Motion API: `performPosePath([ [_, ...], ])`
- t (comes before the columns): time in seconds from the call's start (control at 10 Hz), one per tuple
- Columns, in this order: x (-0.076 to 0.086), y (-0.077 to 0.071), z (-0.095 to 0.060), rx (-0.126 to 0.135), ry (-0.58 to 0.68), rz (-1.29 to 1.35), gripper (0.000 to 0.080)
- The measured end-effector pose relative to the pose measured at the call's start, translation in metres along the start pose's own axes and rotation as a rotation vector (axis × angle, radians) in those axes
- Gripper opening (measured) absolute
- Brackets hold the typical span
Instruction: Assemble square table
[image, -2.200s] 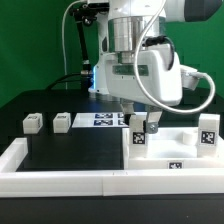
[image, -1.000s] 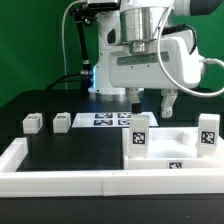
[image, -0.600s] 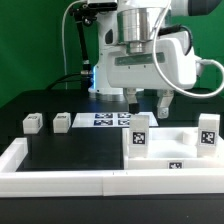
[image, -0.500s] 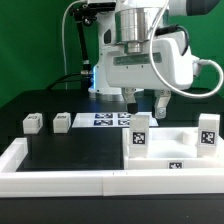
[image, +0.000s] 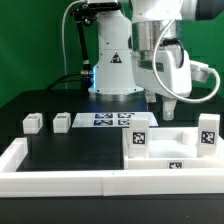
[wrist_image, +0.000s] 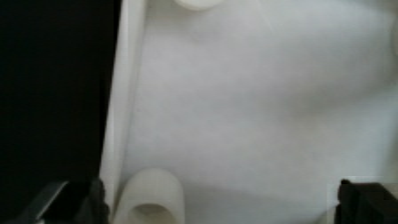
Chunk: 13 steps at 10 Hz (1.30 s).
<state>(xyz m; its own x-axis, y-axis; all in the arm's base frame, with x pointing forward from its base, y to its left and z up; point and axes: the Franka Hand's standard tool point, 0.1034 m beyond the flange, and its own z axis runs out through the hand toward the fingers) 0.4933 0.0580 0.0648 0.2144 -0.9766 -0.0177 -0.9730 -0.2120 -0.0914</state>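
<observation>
One slab (image: 175, 150) of the square table, white, lying flat at the exterior view's right, on the black surface (image: 70, 148) and close against the white rail (image: 60, 176) along the near edge. Broad face up; one tag on the near edge facing the camera. Square, so no long axis to speak of.

Four legs counted. Two upright legs (image: 139, 134) (image: 208, 130) standing at the slab's corners, long axis vertical, tagged faces toward the camera; whether fastened or merely set there, cannot tell. Two loose legs (image: 32, 122) (image: 62, 121) side by side on the black surface at the exterior view's left, near each other but not touching, well apart from the slab, faces toward the camera blank; long axis not clear from here.

One gripper (image: 160, 106), hanging above the slab's far side, between the two upright legs. Jaws spread wide, holding nothing, touching nothing. In the wrist view, same gripper (wrist_image: 208, 203) with dark fingertips (wrist_image: 54, 203) far apart at opposite edges of the picture, only the pale blurred slab (wrist_image: 249, 110) between and below them.

One marker board (image: 112, 119), flat on the table between the loose legs and the slab, beneath the arm (image: 165, 40).
</observation>
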Motion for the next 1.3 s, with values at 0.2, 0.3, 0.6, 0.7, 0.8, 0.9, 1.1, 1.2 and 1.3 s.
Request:
performPosePath([
  [0.2,0.002,-0.002,-0.001,0.003,0.001,-0.006,0.0648],
  [0.3,0.001,-0.002,0.0,0.002,0.001,-0.007,0.0648],
  [0.6,-0.009,0.012,0.006,-0.023,0.001,0.084,0.0648],
  [0.7,-0.016,0.02,0.011,-0.04,0.002,0.092,0.0648],
  [0.8,-0.018,0.022,0.015,-0.048,0.006,0.089,0.0648],
  [0.9,-0.019,0.024,0.019,-0.055,0.01,0.092,0.0648],
  [1.1,-0.02,0.03,0.028,-0.072,0.02,0.081,0.0648],
  [1.2,-0.019,0.032,0.031,-0.078,0.024,0.078,0.0648],
  [1.3,-0.019,0.035,0.036,-0.087,0.028,0.076,0.0648],
])
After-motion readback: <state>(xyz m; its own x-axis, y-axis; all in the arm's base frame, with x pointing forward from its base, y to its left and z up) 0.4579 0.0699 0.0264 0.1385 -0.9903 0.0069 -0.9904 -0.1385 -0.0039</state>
